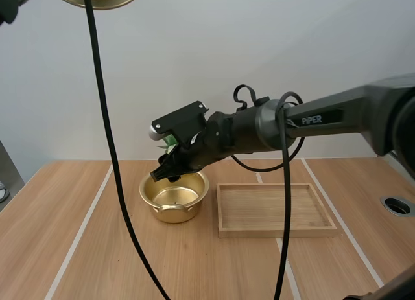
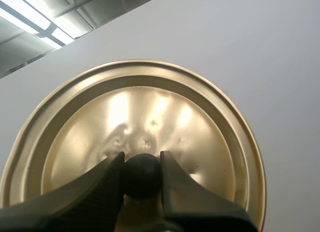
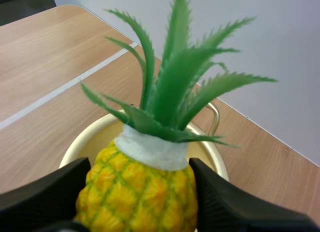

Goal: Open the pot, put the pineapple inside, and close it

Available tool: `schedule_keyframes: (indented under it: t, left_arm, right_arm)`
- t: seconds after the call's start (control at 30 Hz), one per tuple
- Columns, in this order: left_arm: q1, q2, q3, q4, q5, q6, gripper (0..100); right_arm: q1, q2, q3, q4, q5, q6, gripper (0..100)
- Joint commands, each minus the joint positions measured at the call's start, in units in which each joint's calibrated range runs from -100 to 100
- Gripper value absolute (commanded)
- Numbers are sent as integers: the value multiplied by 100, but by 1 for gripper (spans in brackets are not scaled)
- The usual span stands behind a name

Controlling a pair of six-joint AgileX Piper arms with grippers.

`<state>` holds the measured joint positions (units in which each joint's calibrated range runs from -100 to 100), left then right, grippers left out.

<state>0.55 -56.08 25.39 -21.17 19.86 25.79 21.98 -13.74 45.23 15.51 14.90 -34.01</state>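
The two black fingers [image 2: 95, 187] of my left gripper [image 2: 142, 168] stand nearest in the left wrist view. They pinch the round black knob [image 2: 142, 176] of the golden lid [image 2: 135, 111] between their tips. The lid is round, shiny and slightly dented near the knob, and it is held up in front of a pale wall.

In the right wrist view, my right gripper [image 3: 139, 167] holds the pineapple [image 3: 142, 197] by both sides of its body. The fruit is yellow with a scaly skin, a white band at the neck and a crown of stiff green leaves. It hangs just above the open pot [image 3: 90, 137], whose rim and one handle are seen behind it.

The high view gives the wider layout. The lid is up at the left, well apart from the pot. The right arm [image 1: 311, 118] reaches across from the right and slopes down, with its gripper over the pot's far rim. Some green leaves of the fruit show beside the gripper. The pot stands uncovered on the wooden table [image 1: 65, 248], and a wooden tray [image 1: 275, 232] lies just beside it.
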Motion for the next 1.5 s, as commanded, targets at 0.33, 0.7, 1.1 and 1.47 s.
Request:
schedule_keyframes:
  t: [0.33,0.7,1.1,1.47]
  left_arm:
    - [-10,-38,-41,-36,-113,-23,0]
    - [-10,-38,-41,-36,-113,-23,0]
    - [-10,-38,-41,-36,-113,-23,0]
    - [-10,-38,-41,-36,-113,-23,0]
  right_arm:
    - [7,1138,-42,-121,-747,-217,0]
    - [7,1836,-42,-132,-1056,-292,0]
    - [7,2347,-164,-334,-1151,-292,0]
    - [7,2402,-201,-334,-1220,-292,0]
